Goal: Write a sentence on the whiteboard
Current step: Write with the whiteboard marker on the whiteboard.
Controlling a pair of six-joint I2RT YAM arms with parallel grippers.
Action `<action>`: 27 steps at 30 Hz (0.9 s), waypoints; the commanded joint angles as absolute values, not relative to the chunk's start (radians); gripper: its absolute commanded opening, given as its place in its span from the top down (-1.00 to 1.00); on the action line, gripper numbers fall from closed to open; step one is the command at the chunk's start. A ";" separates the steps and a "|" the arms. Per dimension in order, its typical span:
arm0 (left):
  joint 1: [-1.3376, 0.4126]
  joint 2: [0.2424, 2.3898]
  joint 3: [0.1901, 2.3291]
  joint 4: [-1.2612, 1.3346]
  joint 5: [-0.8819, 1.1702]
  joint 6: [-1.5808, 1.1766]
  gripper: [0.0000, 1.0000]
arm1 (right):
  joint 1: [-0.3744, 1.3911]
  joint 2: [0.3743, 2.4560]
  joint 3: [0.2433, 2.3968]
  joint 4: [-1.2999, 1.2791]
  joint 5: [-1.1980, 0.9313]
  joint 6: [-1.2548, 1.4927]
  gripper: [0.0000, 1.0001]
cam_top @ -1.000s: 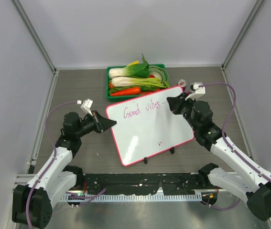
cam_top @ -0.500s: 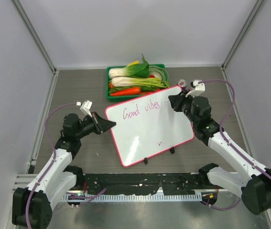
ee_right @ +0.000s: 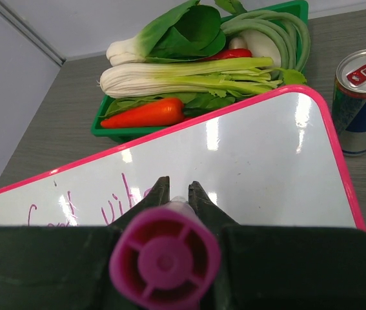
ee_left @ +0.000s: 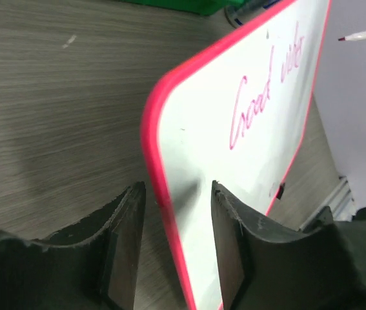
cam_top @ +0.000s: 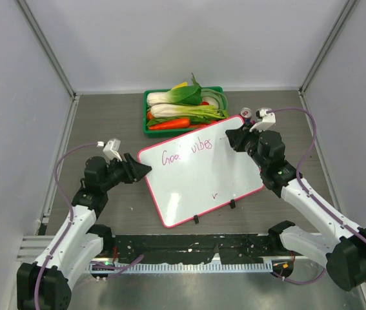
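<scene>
The left pincer [ee_left: 176,187] is released: in the left wrist view its two dark fingers [ee_left: 128,245] stand apart, with the rounded corner edge of the large glossy white whiteboard with a thin pink-red frame [ee_left: 202,148] running up between them, one finger on the outer side of the frame and the other over the white face. The board lies askew on the grey wood-grain worktop [cam_top: 105,123], stretching away from this pincer toward the right pincer [cam_top: 233,137], which sits at the board's opposite, far end. The sentence [cam_top: 186,150], thin magenta handwritten marker words, so far reads "Good vibes" in a single line starting just ahead of the left pincer and ending short of the right one. The right pincer is clenched on a magenta-capped marker pen [ee_right: 164,258], whose round end cap fills the bottom of the right wrist view; its tip is hidden there, so I cannot tell whether it touches the board. Just beyond the right pincer, past the board's rim, stands a green plastic tray [ee_right: 99,126] holding an orange carrot [ee_right: 147,113] and leafy greens, and off to its right side a silver-and-blue drinks can [ee_right: 361,100] stands upright on the worktop. Two small black clips [cam_top: 197,217] sit on the board's near edge.
</scene>
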State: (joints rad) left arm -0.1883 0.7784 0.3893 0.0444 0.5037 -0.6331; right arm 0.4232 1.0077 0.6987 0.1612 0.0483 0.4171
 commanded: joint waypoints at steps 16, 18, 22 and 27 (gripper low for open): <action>-0.183 0.807 0.482 0.112 0.464 -0.659 -0.68 | 0.416 0.959 0.741 0.186 0.038 0.408 0.97; -0.183 0.851 0.480 0.184 0.531 -0.689 -0.65 | 0.414 0.957 0.742 0.184 0.034 0.410 0.97; -0.184 0.932 0.466 0.314 0.612 -0.736 -0.59 | 0.411 0.951 0.741 0.181 0.034 0.405 0.97; -0.181 0.977 0.459 0.374 0.635 -0.741 -0.40 | 0.410 0.943 0.741 0.170 0.035 0.397 0.97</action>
